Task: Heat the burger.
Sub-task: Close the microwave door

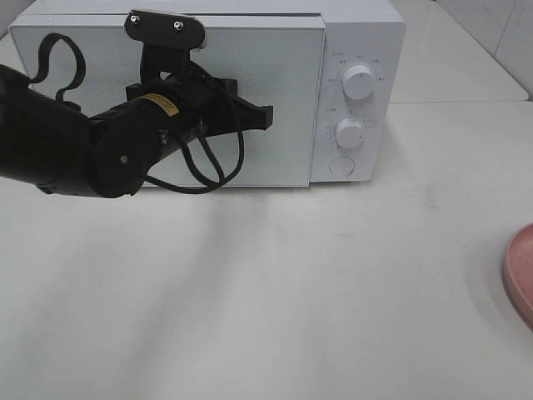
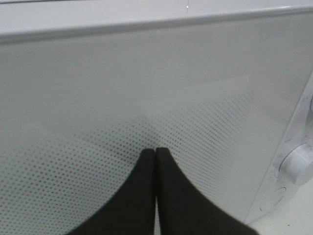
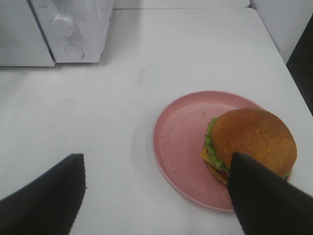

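While I watch from the high camera, the nearest stretch of the white desk (image 1: pixel 275 308) lies bare in front of me, and at its right edge I see only a sliver of the pink plate (image 1: pixel 520 271). My right wrist camera shows that plate (image 3: pixel 178 142) whole, and the burger (image 3: pixel 249 142) sits on it, pushed toward one side rather than centred, with its brown bun on top and green lettuce and yellow cheese showing at the edge. My right end effector (image 3: pixel 156 196) hangs above the desk with its two dark fingers spread wide apart; one finger (image 3: pixel 46 196) is over bare desk beside the plate, and the other overlaps the burger's edge in the picture, though I cannot tell whether it touches it. Nothing is gripped between them. Farther back, my left arm (image 1: pixel 75 150) reaches in from the left of the high view toward the white microwave (image 1: pixel 366 50), which stands at the back of the desk with its door (image 1: pixel 283 100) closed. My left end effector (image 2: pixel 155 161) has its fingers pressed together, holding nothing, with the tips right at the dotted window of the door (image 2: pixel 205 127). On the microwave's control panel, to the right of the door, are two round knobs (image 1: pixel 358 81) one above the other and a round button (image 1: pixel 341 167) below them.
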